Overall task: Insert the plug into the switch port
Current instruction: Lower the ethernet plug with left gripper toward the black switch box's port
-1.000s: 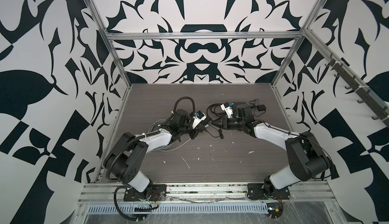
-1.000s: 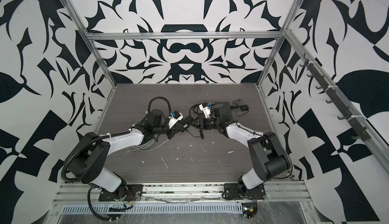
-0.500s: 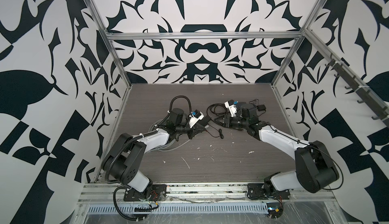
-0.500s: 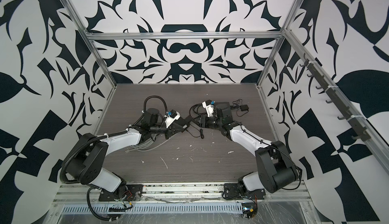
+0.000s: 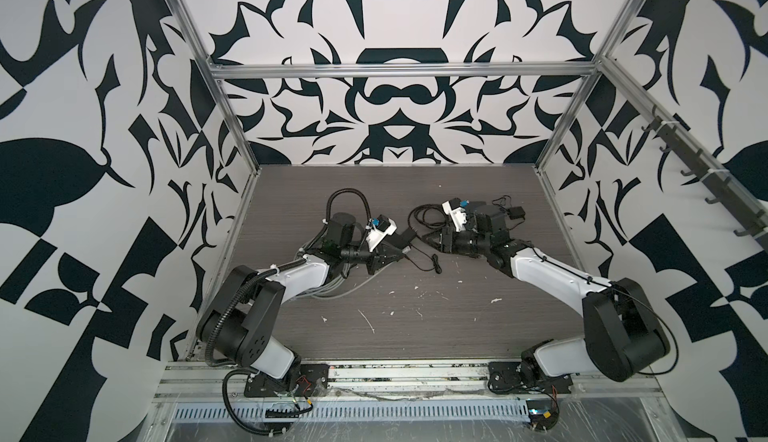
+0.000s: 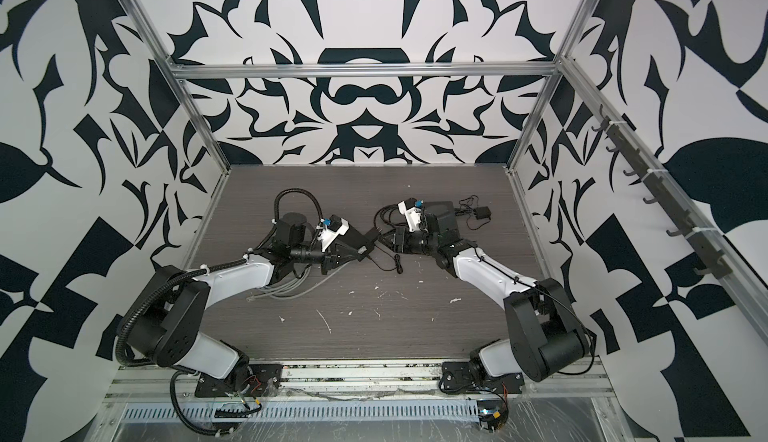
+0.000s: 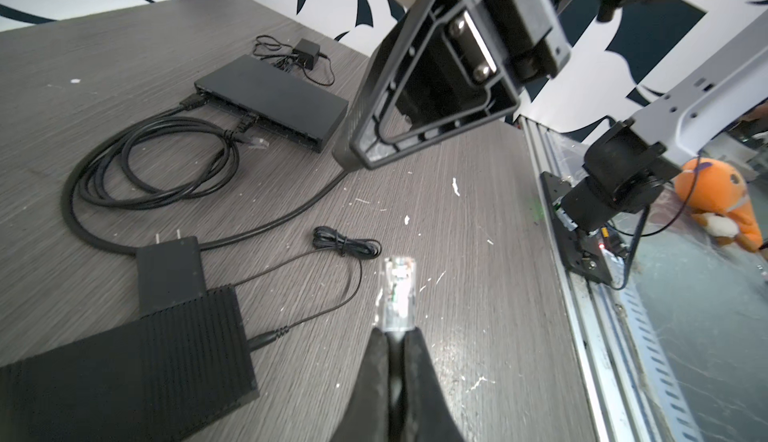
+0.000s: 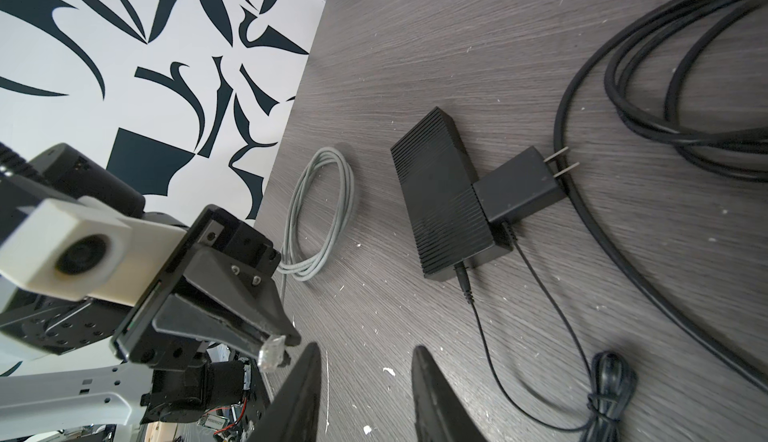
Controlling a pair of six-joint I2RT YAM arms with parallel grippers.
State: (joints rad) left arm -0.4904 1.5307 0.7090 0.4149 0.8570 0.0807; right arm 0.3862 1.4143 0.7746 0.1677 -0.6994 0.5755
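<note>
Left wrist view: the left tool (image 7: 395,338) is pressed together on the cable just behind the clear plug (image 7: 397,294), which sticks out past its fingertips above the bench (image 7: 478,294). The switch (image 7: 274,103) lies farther off to the left, well apart from the plug, with a coil of black cable (image 7: 158,161) in front of it. A ribbed black box (image 7: 124,369) and a pronged power adapter (image 7: 170,269) sit near the plug. The right tool (image 7: 357,153) hangs between plug and switch, seen side-on, so its gap cannot be told here. Only this view catches an orange plush toy (image 7: 715,203) beyond the bench's near rail.

Right wrist view: the right tool's fingers (image 8: 432,398) stand spread, with only bare bench between them. The left tool faces them, and the plug at its tip is just beside one finger. A grey cable coil (image 8: 320,211), unseen from the left wrist, lies left of the ribbed box.

In both top views the two tools meet nose to nose at mid-bench. The plug is too small to make out, and the right arm covers most of the switch. A small black adapter (image 5: 517,213) sits at the far right.
</note>
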